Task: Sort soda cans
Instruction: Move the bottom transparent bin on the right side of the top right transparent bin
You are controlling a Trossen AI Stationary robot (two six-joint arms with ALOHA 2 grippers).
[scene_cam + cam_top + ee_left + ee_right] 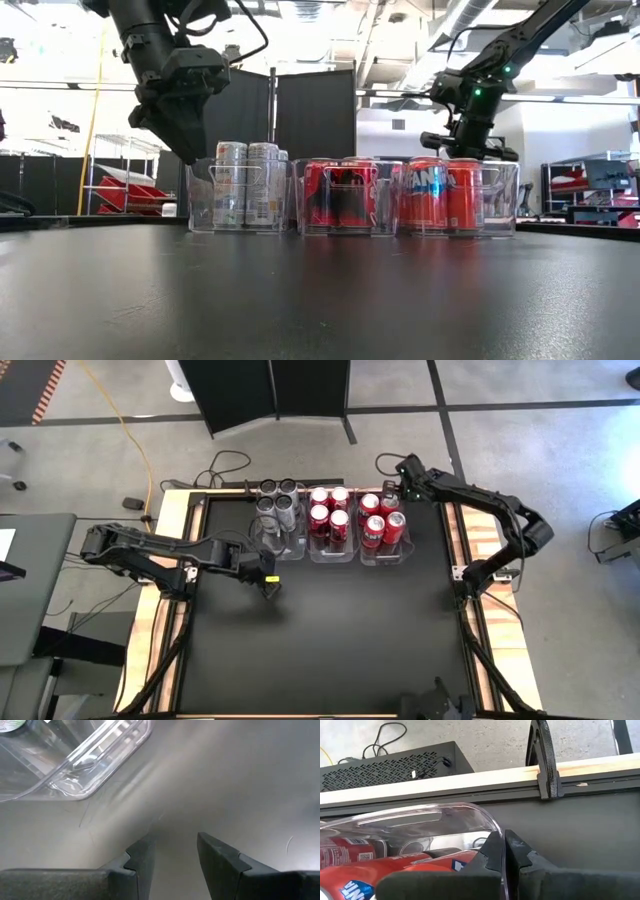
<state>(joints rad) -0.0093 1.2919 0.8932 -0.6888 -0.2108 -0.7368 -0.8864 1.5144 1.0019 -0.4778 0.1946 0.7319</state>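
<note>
Three clear bins [334,550] stand in a row at the far side of the black surface [330,640], the left one holding silver cans [278,503] and the other two red cans [352,515]. The left tool [270,586] hangs released and empty over bare surface just beside the silver cans' bin. The right tool [388,489] is clenched on the rim of the rightmost bin [445,817].

Two dark jointed arms, chunky black fingers [220,865].

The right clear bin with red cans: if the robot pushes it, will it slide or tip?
The right clear bin probably slides rather than tips: it sits low and flat on the smooth black table. Its four red cans likely weigh it down. The thin walls may flex.
</note>
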